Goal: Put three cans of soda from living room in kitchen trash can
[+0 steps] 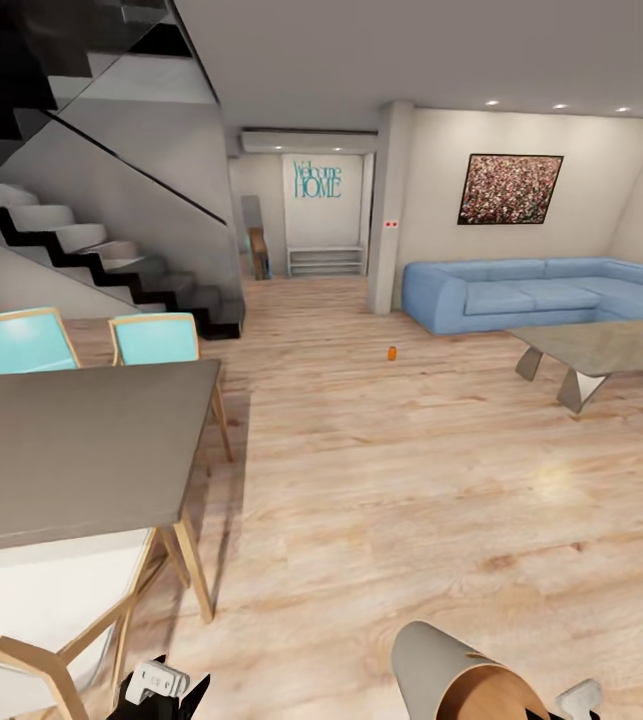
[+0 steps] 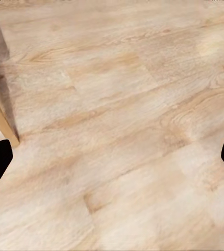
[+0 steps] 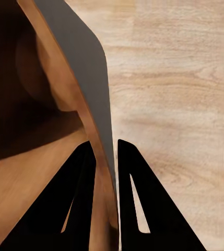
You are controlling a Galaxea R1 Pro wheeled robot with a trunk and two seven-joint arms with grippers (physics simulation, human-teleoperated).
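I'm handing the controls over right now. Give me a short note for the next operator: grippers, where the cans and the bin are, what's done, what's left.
Right gripper: shut on the rim of the trash can, one finger inside, one outside; the bin is carried low in front of the robot.
Left gripper: open, empty, over bare wood floor.
One orange soda can stands on the floor ahead, between the dining table and the blue sofa. The other two cans are not in sight.
Done: bin picked up; I see no cans in the visible part of it.
Left: drive to the orange can, drop it in, find the other two.
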